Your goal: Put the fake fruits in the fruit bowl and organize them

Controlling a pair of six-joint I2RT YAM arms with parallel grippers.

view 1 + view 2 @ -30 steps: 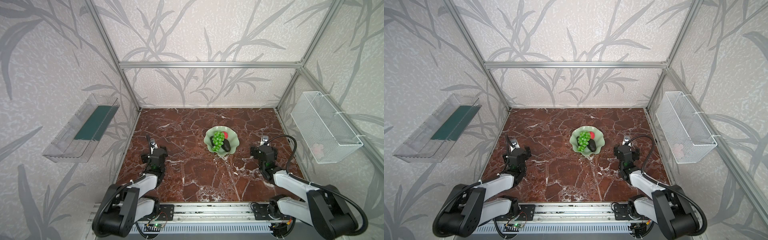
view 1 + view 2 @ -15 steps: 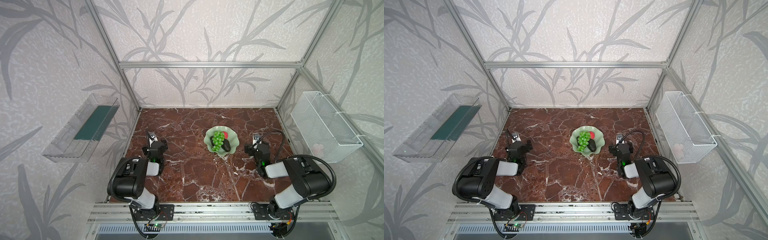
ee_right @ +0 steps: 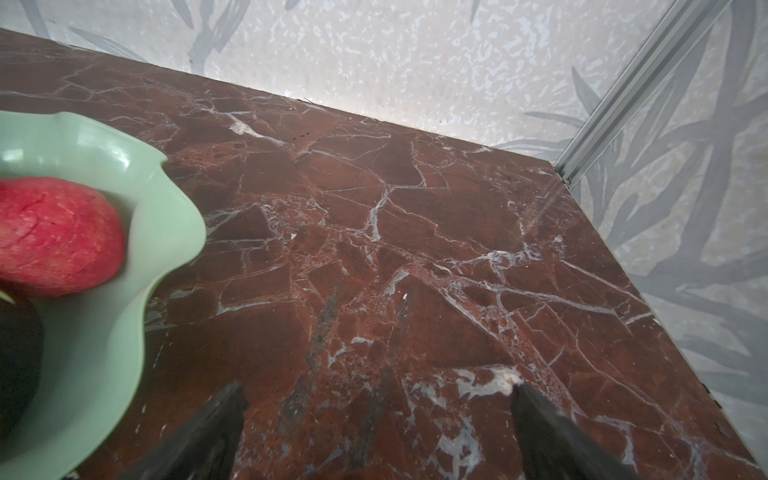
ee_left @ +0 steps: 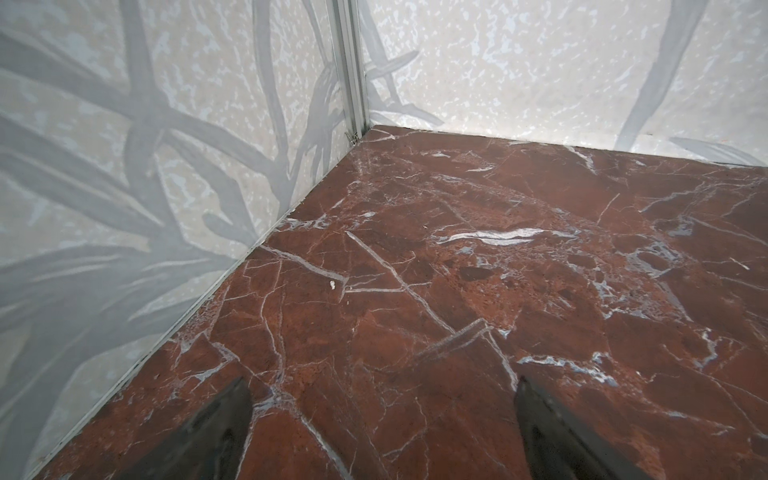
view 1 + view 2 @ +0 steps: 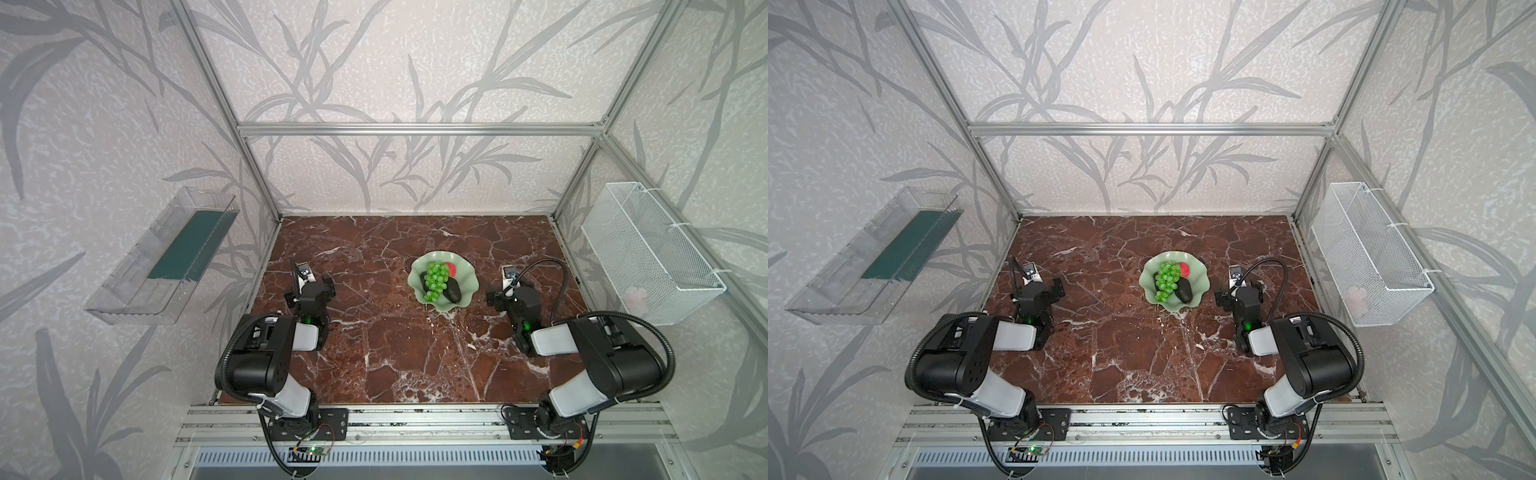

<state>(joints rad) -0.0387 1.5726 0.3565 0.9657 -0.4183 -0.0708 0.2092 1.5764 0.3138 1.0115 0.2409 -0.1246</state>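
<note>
Inside the fruit bowl (image 5: pixel 468 279), right of centre on the worktop (image 5: pixel 374 353): grapes (image 5: pixel 435 281) lengthwise down the middle, right avocado (image 5: pixel 451 291) on the near-right side against the bunch, left avocado (image 5: pixel 423 279) half hidden along the bunch's left, apple (image 5: pixel 449 269) at the far right, touching the grapes. Looks like nothing left outside, so probably only tidying and backing off to do. Leave the arrangement alone unless something is leaning on the wavy rim; cannot tell that from these views. Right hand (image 3: pixel 376 388) spread wide and empty, low over bare marble just beside the bowl's right edge. Draw it straight back toward the near side, not sideways, to avoid clipping the scallops and sliding what is likely a light bowl. Left hand (image 4: pixel 382 388) likewise released, holding nothing, well apart on the left, facing the far-left corner. Pull back the same way. Ignore the wire basket (image 5: pixel 648 249) and clear tray (image 5: pixel 166 257) on the side walls.
</note>
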